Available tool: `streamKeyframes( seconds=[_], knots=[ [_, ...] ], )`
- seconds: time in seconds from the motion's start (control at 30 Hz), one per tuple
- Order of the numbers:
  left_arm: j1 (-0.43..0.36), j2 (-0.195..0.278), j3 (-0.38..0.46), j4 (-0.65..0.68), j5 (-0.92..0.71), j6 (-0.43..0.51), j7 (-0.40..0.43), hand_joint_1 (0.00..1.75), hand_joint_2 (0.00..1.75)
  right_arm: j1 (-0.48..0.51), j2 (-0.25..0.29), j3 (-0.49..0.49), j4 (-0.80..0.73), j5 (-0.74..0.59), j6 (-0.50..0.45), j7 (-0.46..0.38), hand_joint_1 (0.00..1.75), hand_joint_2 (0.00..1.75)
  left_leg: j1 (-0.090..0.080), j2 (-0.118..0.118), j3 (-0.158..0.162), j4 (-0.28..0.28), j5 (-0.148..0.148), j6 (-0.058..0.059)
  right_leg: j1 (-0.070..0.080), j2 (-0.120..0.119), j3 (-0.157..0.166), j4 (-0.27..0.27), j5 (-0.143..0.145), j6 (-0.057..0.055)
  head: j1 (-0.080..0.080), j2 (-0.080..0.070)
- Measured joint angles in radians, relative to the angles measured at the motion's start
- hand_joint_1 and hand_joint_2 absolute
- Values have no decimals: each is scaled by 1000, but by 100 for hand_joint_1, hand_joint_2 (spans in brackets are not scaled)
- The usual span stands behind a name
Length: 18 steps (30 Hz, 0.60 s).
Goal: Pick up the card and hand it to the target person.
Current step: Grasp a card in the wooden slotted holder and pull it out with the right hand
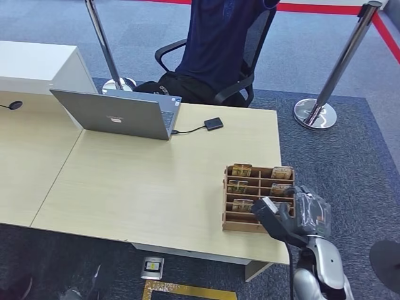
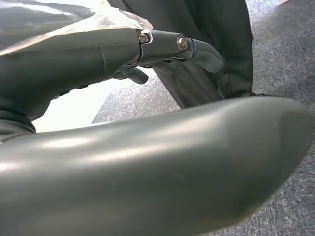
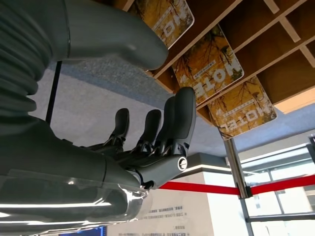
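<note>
A wooden card holder (image 1: 225, 201) stands at the desk's front right corner, with several yellow-brown hotel cards in its slots, but none in the front row. My right hand (image 1: 289, 217) hovers at the holder's front right side, fingers spread and holding nothing. In the right wrist view its dark fingers (image 3: 181, 114) reach close to a card (image 3: 208, 64), with the thumb (image 3: 111, 34) apart from them; whether they touch it is unclear. My left hand (image 2: 148, 167) hangs over the carpet with nothing in it. A person (image 1: 217, 37) in dark clothes sits behind the desk.
An open grey laptop (image 1: 118, 115) sits at the back of the desk (image 1: 141, 181), cabled to a small black drive (image 1: 213, 124). Chrome stanchions (image 1: 315, 112) (image 1: 113, 81) with red belts stand behind. A white counter (image 1: 37, 65) adjoins at the far left.
</note>
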Motion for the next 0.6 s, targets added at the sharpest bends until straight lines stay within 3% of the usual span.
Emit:
streamKeyframes(
  seconds=[0.23, 0.6],
  knots=[
    [0, 0, 0, 0, 0, 0, 2, 0, 0, -10, 4, 1, 27, 0, 0, 2, 75, 175, 0, 0, 0, 0, 0, 0, 0, 0, 0, 0, 0, 0, 0, 0],
    [0, 0, 0, 0, 2, 0, 3, 0, 0, -20, 4, 1, 62, -1, -1, 1, 95, 175, 0, 0, 0, 0, 0, 0, 0, 0, 0, 0, 1, 0, 0, 0]
  ],
)
